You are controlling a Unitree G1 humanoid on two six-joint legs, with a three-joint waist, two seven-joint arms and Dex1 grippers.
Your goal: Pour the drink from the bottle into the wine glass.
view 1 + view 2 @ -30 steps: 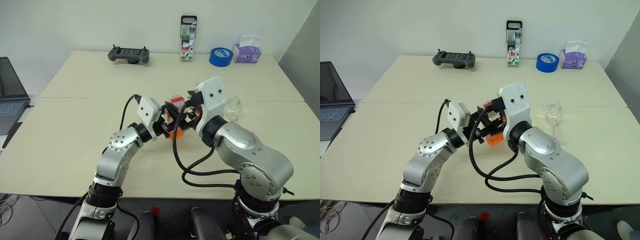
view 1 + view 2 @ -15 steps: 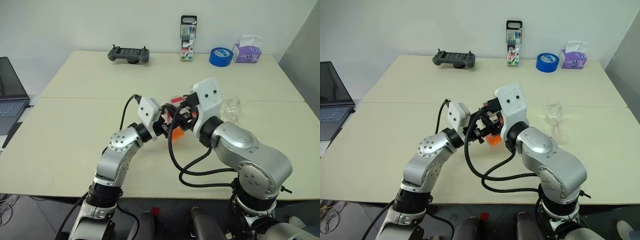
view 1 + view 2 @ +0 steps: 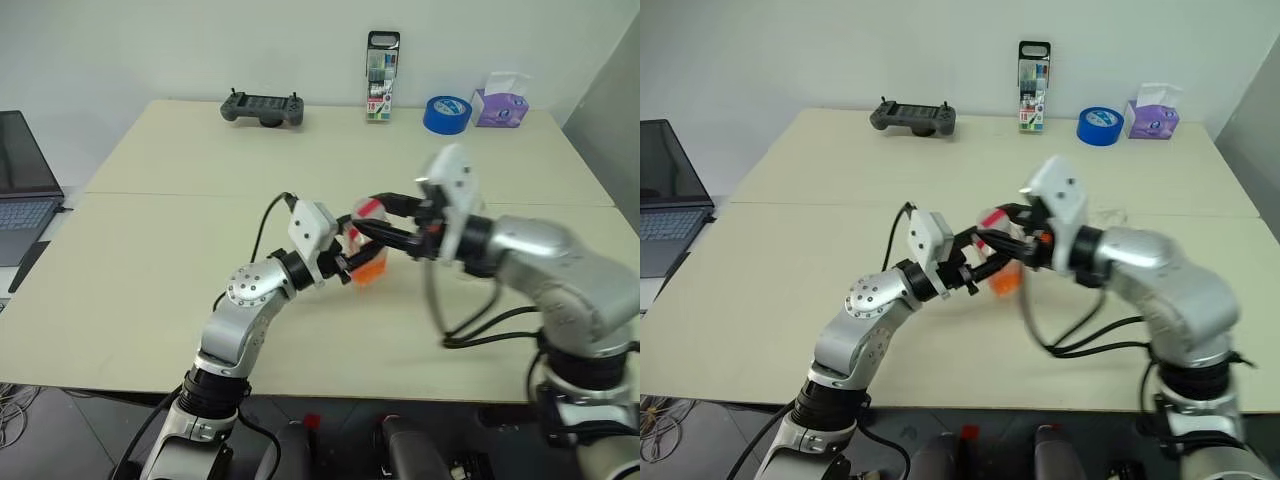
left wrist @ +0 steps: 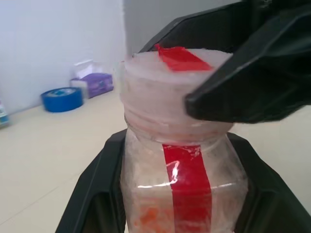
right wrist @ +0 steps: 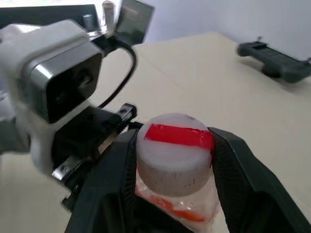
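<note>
Bottle gripped by left tool, right tool pinching cap.

Centre of frame: bottle upright above the bench, held between the left gripper from the left at its body and the right gripper from the right at its cap. Upper part of frame, along the bench's far edge, left to right: game controller, marker pack, tape roll, tissue box. Left edge of frame: laptop, beside the bench.
</note>
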